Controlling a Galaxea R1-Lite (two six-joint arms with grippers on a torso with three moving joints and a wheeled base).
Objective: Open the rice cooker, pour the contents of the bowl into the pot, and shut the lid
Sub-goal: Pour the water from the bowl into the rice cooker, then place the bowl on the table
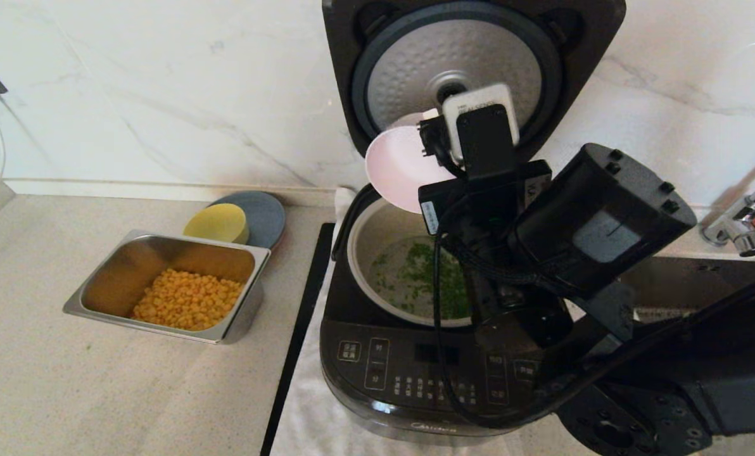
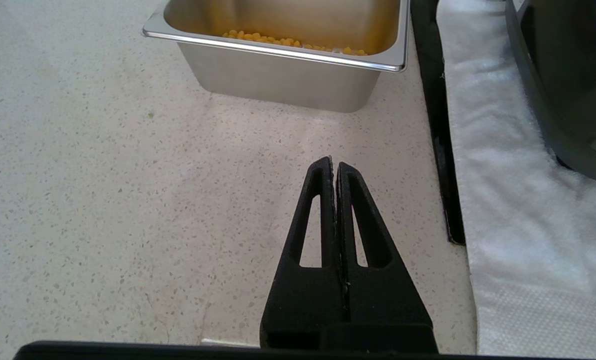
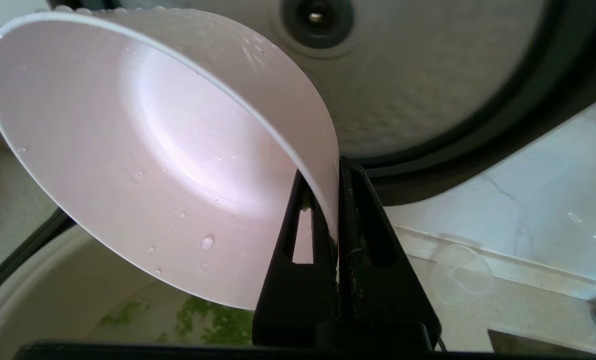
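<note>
The black rice cooker (image 1: 390,367) stands open, its lid (image 1: 466,63) raised with the dimpled silver disc facing me. Chopped green contents (image 1: 428,272) lie scattered in the grey pot (image 1: 368,237). Above the pot's back edge my right gripper (image 3: 334,175) is shut on the rim of the pale pink bowl (image 3: 143,150), which is tipped on its side. The bowl (image 1: 396,164) holds only a few water drops. In the right wrist view the green contents (image 3: 213,320) show in the pot below the bowl. My left gripper (image 2: 334,165) hangs shut and empty over the counter, left of the cooker.
A steel tray (image 1: 99,297) of yellow corn kernels (image 1: 187,299) sits on the counter to the left, with a yellow bowl (image 1: 216,223) on a grey plate (image 1: 266,218) behind it. The cooker stands on a white cloth (image 2: 503,175). A tap (image 1: 745,221) is at the far right.
</note>
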